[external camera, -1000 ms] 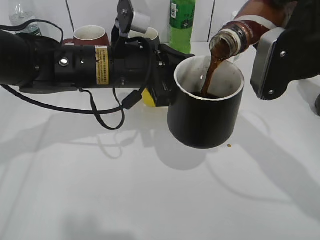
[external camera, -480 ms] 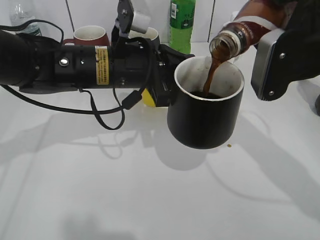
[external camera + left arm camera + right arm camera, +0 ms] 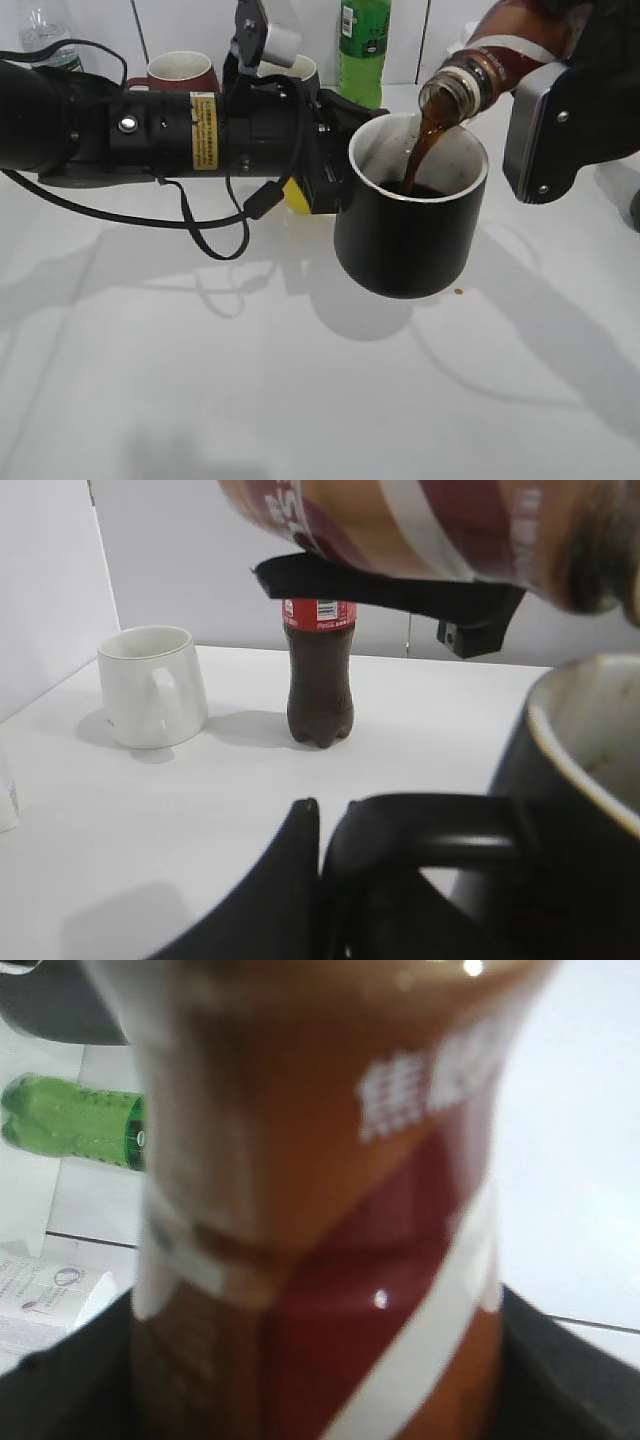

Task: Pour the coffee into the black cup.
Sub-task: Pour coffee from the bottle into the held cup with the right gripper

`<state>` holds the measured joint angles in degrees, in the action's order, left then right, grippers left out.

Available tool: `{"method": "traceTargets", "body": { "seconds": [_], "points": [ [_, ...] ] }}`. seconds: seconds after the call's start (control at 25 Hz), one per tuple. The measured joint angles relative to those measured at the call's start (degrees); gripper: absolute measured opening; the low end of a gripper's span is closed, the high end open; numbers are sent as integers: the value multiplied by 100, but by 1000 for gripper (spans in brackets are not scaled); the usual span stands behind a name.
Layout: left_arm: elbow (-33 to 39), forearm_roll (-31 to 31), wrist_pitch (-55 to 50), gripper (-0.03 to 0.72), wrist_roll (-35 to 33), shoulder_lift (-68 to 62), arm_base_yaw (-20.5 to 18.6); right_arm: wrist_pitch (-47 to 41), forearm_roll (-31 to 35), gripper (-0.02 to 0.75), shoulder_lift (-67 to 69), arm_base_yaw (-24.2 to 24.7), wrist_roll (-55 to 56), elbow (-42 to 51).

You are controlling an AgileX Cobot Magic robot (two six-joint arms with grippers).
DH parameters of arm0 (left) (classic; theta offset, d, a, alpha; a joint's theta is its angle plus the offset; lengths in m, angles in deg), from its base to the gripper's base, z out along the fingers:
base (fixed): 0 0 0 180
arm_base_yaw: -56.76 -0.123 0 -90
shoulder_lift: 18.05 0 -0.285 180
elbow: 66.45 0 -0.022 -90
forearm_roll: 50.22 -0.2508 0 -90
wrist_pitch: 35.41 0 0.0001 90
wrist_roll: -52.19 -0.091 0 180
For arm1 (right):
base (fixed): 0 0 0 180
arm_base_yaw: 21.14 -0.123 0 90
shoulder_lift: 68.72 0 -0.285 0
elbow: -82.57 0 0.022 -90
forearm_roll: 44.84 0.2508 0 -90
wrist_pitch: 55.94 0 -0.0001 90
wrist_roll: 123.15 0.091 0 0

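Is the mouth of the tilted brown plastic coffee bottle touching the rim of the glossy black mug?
Apart. The exterior view shows the brown bottle's mouth above the black mug's rim, with white wall visible between them; only the coffee stream bridges them.

Glossy black tapered mug with smooth white glazed inside; translucent brown plastic bottle looked shiny; smooth white tabletop was faintly reflective.

black tubular left arm, yellow warning label, looping black cables.
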<state>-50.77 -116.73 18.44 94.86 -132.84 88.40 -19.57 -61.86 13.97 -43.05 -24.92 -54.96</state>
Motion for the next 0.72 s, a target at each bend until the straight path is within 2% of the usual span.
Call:
{"method": "traceTargets", "body": {
  "seconds": [0.72],
  "points": [
    [0,-22,-5,42,0,0,0,5,14,526,0,0,-402,-11]
  ]
}}
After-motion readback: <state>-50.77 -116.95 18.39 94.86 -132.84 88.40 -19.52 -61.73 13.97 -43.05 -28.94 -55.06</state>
